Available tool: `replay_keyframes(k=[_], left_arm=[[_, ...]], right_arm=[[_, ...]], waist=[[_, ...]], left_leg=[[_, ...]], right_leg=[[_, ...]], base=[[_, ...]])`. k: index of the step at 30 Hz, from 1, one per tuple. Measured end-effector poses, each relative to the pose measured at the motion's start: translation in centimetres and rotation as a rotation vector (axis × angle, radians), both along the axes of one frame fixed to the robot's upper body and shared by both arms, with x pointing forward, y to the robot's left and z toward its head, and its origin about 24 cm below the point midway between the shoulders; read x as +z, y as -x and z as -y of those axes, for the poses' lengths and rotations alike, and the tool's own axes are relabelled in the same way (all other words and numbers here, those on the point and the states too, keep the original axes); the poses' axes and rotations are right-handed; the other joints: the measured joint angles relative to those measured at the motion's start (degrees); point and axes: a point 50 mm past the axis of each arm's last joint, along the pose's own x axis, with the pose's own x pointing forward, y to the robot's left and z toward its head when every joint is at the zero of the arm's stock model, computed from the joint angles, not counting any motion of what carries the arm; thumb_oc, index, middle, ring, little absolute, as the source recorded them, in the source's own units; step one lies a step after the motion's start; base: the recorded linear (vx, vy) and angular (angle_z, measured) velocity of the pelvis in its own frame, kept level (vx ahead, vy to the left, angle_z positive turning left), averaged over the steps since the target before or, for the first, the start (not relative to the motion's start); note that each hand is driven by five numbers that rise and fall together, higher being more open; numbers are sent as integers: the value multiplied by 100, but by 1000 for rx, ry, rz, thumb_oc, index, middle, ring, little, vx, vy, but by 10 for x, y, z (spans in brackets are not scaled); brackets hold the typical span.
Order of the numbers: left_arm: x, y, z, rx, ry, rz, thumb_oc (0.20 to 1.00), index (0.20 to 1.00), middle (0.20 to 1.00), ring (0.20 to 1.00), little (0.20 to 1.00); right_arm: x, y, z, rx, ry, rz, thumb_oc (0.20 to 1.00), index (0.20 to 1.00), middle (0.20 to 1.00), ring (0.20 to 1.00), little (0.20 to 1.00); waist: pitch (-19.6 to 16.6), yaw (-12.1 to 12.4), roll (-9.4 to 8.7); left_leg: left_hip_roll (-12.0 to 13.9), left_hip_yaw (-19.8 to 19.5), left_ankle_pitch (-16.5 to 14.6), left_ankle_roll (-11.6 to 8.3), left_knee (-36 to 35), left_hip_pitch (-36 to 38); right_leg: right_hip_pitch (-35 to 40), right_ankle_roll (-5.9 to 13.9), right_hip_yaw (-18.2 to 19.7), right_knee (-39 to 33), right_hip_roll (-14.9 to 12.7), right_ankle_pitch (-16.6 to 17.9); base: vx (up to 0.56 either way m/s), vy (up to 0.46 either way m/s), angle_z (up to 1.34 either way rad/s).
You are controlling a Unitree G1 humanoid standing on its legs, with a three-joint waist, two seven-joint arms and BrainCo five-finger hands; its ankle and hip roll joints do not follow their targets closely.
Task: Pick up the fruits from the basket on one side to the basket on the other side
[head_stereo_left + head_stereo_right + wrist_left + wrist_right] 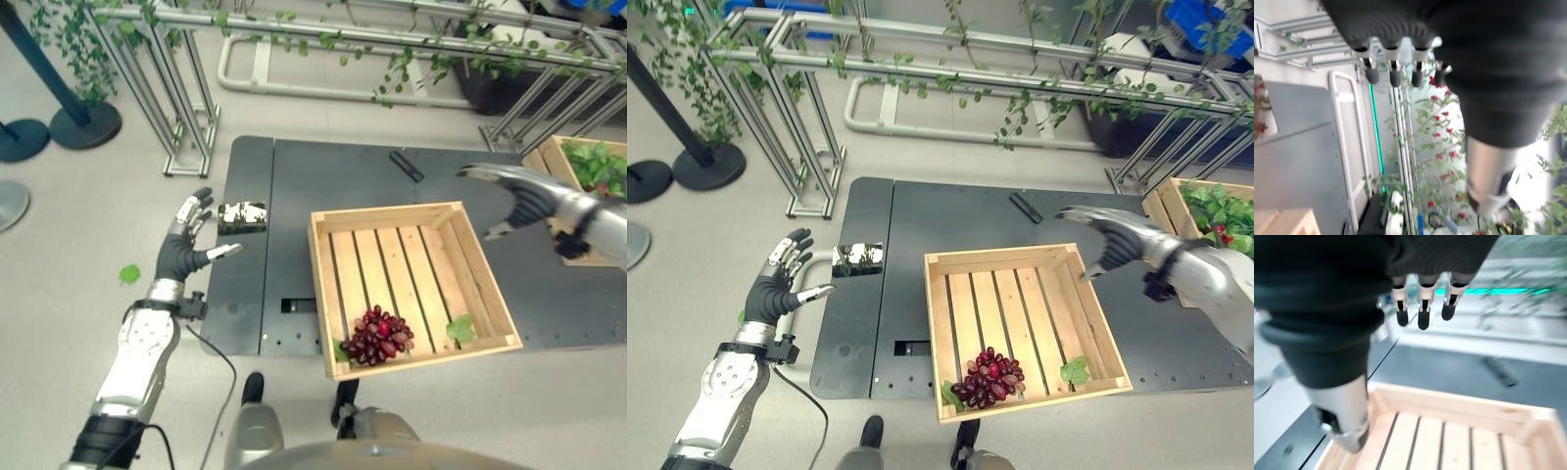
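We see the left hand (pixel 186 247) raised over the floor beside the dark table (pixel 294 196), fingers spread and holding nothing. The bunch of red grapes (pixel 377 335) lies in the near corner of the wooden slatted crate (pixel 415 217). The right hand (pixel 1109 235) hovers flat and empty above the crate's far right corner; its wrist view shows the straight fingers (pixel 1422 313), and the eye views show a second crate (pixel 1161 211) of leaves on the right.

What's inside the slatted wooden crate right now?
In the wooden crate: a bunch of red grapes in the near left corner, green leaves beside it, otherwise bare slats. Whatever lies under the grapes is covered.
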Motion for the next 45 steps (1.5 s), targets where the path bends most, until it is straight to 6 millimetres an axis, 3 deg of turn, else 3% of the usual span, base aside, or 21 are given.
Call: replay_keyframes(k=[4, 6, 7, 8, 14, 25, 34, 40, 45], left_arm=[[4, -2, -3, 18, -12, 13, 1000, 1000, 1000, 1000, 1000], [11, -7, -2, 20, -12, 39, 1000, 1000, 1000, 1000, 1000], [14, -9, -2, 21, -11, 50, 1000, 1000, 1000, 1000, 1000], [17, -11, -1, 27, -5, 65, 1000, 1000, 1000, 1000, 1000], [23, -14, -3, 50, 4, 92, 1000, 1000, 1000, 1000, 1000], [45, -25, 2, 57, 20, 179, 1000, 1000, 1000, 1000, 1000], [43, -25, 1, 75, 35, 175, 1000, 1000, 1000, 1000, 1000], [45, -26, 2, 78, 42, 188, 1000, 1000, 1000, 1000, 1000], [49, -30, 3, 89, 50, 199, 1000, 1000, 1000, 1000, 1000]], right_arm=[[-7, -3, -3, 7, 17, -21, 1000, 1000, 1000, 1000, 1000], [-15, 1, 3, -21, 14, -42, 1000, 1000, 1000, 1000, 1000], [-17, 1, 5, -27, 16, -49, 1000, 1000, 1000, 1000, 1000], [-20, 1, 3, -26, 13, -55, 1000, 1000, 1000, 1000, 1000], [-18, -7, -14, 29, -15, -42, 1000, 1000, 1000, 1000, 1000], [-33, -6, -12, 11, 24, -109, 1000, 1000, 1000, 1000, 1000], [-63, -3, -19, 32, 80, -261, 1000, 1000, 1000, 1000, 1000], [-81, -8, -9, -32, 126, -294, 1000, 1000, 1000, 1000, 1000], [-104, -16, -25, -24, 127, -292, 1000, 1000, 1000, 1000, 1000]], waist=[[237, 142, -24], [261, -104, -22], [270, -136, -35], [288, -15, -78], [478, -26, -189], [976, -62, -166], [1050, -59, -159], [1051, -51, -157], [1062, -36, -139]], left_leg=[[-4, -224, 65, -51, 19, -230], [2, -298, 304, -51, -92, -481], [17, -279, 333, -53, -114, -514], [49, -219, 343, -65, -129, -516], [48, 210, 304, -35, 4, -521], [54, 372, 228, -51, 472, -970], [117, 436, 162, -52, 777, -1206], [114, 342, 176, -63, 875, -1535], [95, 329, 176, -63, 930, -1771]], right_leg=[[-148, -16, -163, 242, -19, -147], [-161, -20, -495, 282, -108, -259], [-176, -14, -510, 307, -106, -303], [-241, -36, -512, 415, -105, -374], [-490, -40, -282, 815, -174, -522], [-1064, -133, -90, 1361, -274, -587], [-1301, -161, 1, 1585, -258, -629], [-1576, -184, -42, 1700, -260, -642], [-1785, -216, -66, 1738, -285, -630]], base=[[-32, -95, 38], [-13, 0, 108], [-46, 12, 48], [-23, 3, 17], [-1, 42, -16], [-42, 29, -9], [-23, -27, -5], [-1, -31, 6], [-2, -30, 3]])
